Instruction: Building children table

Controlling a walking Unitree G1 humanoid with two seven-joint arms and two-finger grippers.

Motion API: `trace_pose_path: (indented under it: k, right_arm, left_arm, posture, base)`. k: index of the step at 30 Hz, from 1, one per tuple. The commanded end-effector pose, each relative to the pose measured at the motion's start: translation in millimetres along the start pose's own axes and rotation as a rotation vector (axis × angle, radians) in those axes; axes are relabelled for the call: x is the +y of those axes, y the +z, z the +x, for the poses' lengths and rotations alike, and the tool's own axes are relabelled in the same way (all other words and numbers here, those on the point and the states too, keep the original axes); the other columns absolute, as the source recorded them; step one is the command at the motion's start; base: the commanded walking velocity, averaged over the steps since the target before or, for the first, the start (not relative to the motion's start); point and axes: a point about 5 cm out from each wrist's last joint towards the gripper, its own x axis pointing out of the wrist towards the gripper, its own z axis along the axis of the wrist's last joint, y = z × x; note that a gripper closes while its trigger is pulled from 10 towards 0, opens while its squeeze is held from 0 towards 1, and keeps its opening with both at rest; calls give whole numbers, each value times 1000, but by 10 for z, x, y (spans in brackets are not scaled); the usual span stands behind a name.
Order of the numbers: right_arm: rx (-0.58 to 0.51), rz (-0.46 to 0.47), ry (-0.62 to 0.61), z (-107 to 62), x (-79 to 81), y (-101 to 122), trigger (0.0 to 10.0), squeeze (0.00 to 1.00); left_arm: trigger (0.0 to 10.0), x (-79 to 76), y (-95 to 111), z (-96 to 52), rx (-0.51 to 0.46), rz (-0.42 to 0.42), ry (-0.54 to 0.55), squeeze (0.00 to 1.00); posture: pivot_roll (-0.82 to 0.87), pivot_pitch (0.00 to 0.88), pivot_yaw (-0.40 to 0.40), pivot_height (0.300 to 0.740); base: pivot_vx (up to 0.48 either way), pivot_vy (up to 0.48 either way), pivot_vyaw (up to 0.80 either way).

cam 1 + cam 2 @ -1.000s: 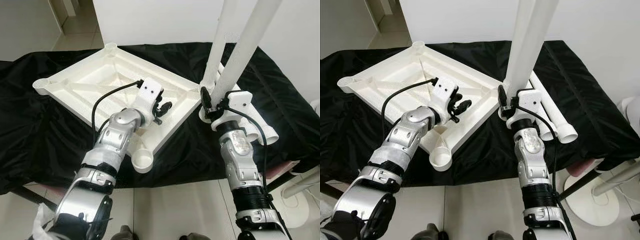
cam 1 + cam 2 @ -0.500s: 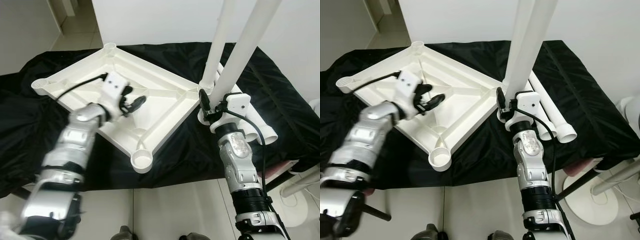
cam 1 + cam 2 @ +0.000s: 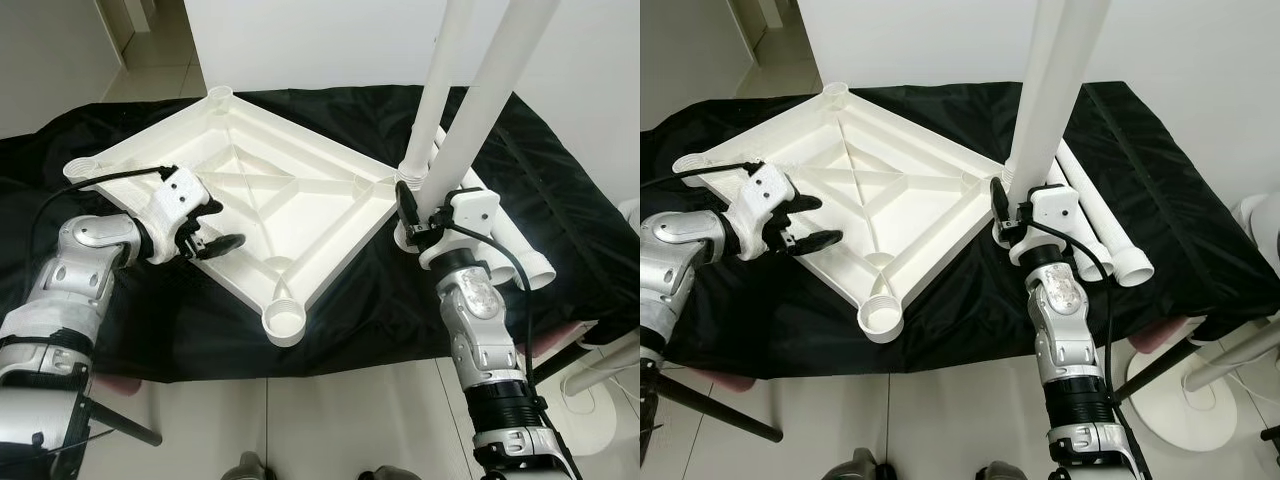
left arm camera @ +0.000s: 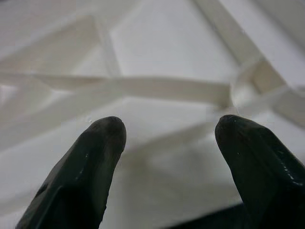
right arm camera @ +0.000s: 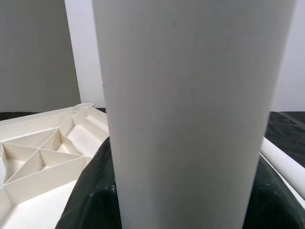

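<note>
Table top: the white table top [image 3: 270, 195] lies upside down on the worktop [image 3: 120, 300], ribs upward, with a round socket at each corner. It is the landmark for all below.

What changed: one second ago the left hand [image 3: 205, 232] was over the middle of the table top, toward its right corner. Now it has drawn back to the near-left edge, and its two fingers are apart with nothing between them. In the left wrist view the fingertips [image 4: 102, 138] point at the crossing ribs.

Right hand: the right hand [image 3: 1008, 215] stays at the right corner of the table top, closed around a white leg [image 3: 1055, 90] which it holds upright. The foot of the leg is in front of this corner, off the socket, as before.

Second leg: another leg [image 3: 443, 80] seems to stand upright at that corner's socket; I cannot tell if it is seated.

Spare legs: more white tubes [image 3: 1110, 235] lie flat to the right of the table top.

Meaning: I judge the left hand has let go to leave room, and the right hand is just holding its leg still beside the corner now.

Surface: a black cloth covers the worktop, wrinkled around the table top.

Room: white wall behind, pale tiled floor [image 3: 340, 420] in front.
</note>
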Motion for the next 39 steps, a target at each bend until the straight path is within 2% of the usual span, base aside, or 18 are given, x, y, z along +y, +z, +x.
trace_pose_path:
  k: [1,4,5,7,8,9,10,11,12,15,19,25,33,39]
  right_arm:
    - [-6,1,6,-8,18,17,10000,0]
    - [-7,1,4,-2,12,22,10000,0]
    - [-8,2,3,2,12,25,10000,0]
    - [-8,2,3,4,12,26,10000,0]
    - [-9,2,3,6,14,27,10000,0]
    - [-10,2,3,7,16,28,10000,0]
    - [-10,1,2,7,15,29,10000,0]
    - [-10,1,2,7,15,29,10000,0]
    - [-11,0,2,8,14,31,10000,0]
    - [-12,-2,-1,7,5,35,10000,0]
    - [-11,-5,-6,4,-10,35,10000,0]
    - [-13,-16,-1,15,-7,43,10000,0]
    - [-13,-16,-4,-1,-4,43,10000,0]
    - [-11,-18,-9,-27,-5,48,10000,0]
  left_arm:
    - [10000,-25,-47,21,42,14,-51,0]
    - [10000,22,-76,97,81,11,-5,0]
    - [10000,40,-77,121,96,18,14,412]
    - [10000,51,-77,135,106,25,23,412]
    - [10000,71,-76,156,119,41,42,1000]
    - [10000,95,-65,175,127,54,65,1000]
    - [10000,120,-49,190,133,59,83,153]
    - [10000,120,-49,190,133,59,83,153]
    - [10000,155,-14,198,133,82,103,0]
    - [10000,201,44,199,123,97,118,0]
    - [10000,210,95,217,125,140,75,0]
    - [10000,249,175,240,120,180,66,0]
    - [10000,217,199,268,149,231,-28,0]
    - [10000,141,131,304,213,250,-137,0]
  posture:
    - [-72,30,56,740]
    - [-72,31,56,740]
    - [-72,32,58,740]
    - [-72,32,58,740]
    - [-72,32,58,740]
    - [-72,32,58,740]
    - [-76,33,62,740]
    - [-76,33,62,740]
    - [-80,35,65,740]
    - [-82,36,66,740]
    - [-80,38,65,740]
    - [-86,40,71,740]
    - [-87,45,76,740]
    - [-95,67,84,740]
  base:
    - [0,0,0]
    - [0,0,0]
    - [0,0,0]
    - [0,0,0]
    - [0,0,0]
    - [0,0,0]
    - [0,0,0]
    - [0,0,0]
    - [0,0,0]
    - [0,0,0]
    - [0,0,0]
    - [0,0,0]
    - [0,0,0]
    - [0,0,0]
